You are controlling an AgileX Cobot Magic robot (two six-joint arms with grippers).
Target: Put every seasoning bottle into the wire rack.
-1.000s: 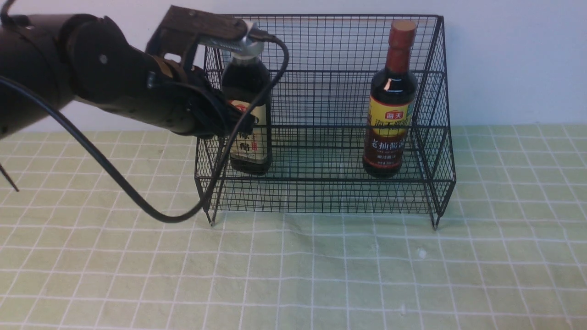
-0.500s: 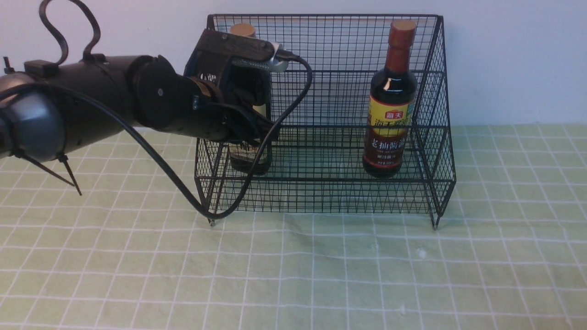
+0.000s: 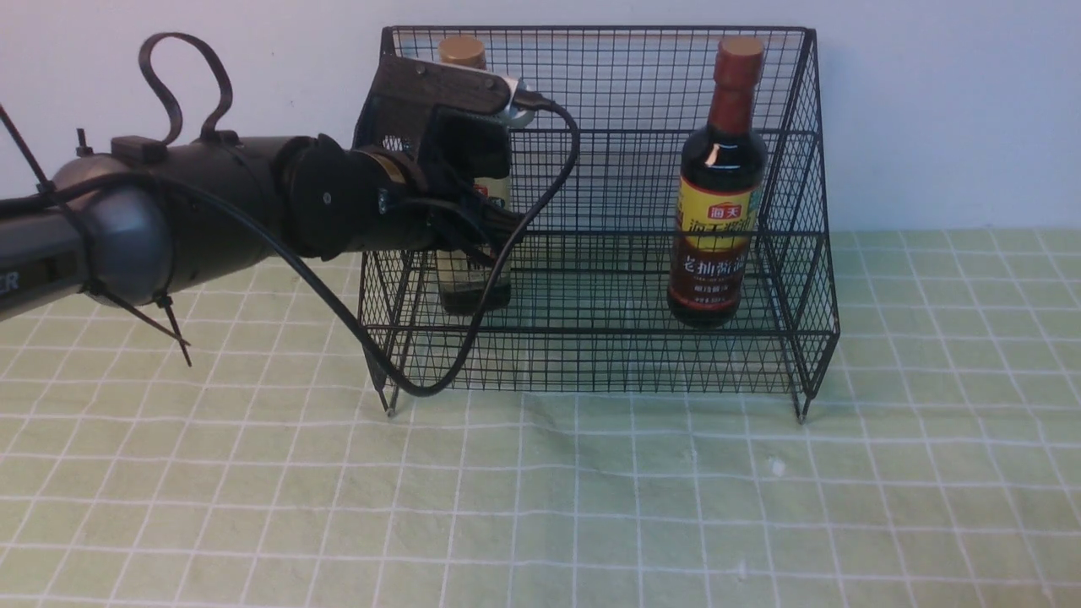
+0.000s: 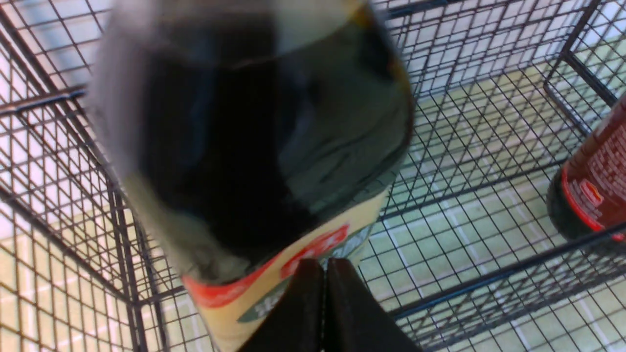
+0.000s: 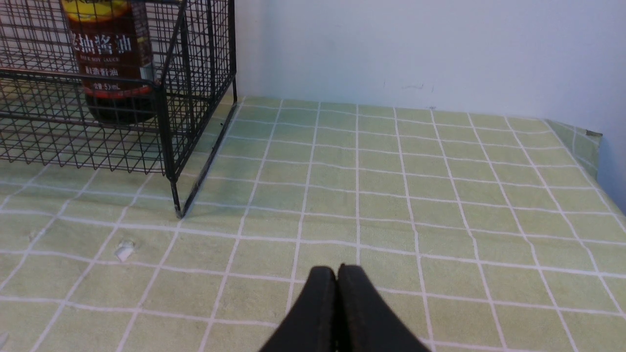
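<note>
Pale wall [image 3: 946, 110], gold-capped bottle [image 3: 462, 52] farther right

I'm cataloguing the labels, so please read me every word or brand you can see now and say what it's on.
"海天", red patch on the red-capped bottle's yellow label
"老抽酱油", same bottle, dark label
"SOY SAUCE", same bottle
"ER", end of a word on the left arm
Smaller print on that bottle: too small to read surely
Gold-capped bottle: label mostly hidden or blurred, unreadable

Soft, dim light; near bottle [image 4: 254, 122] blurred
</note>
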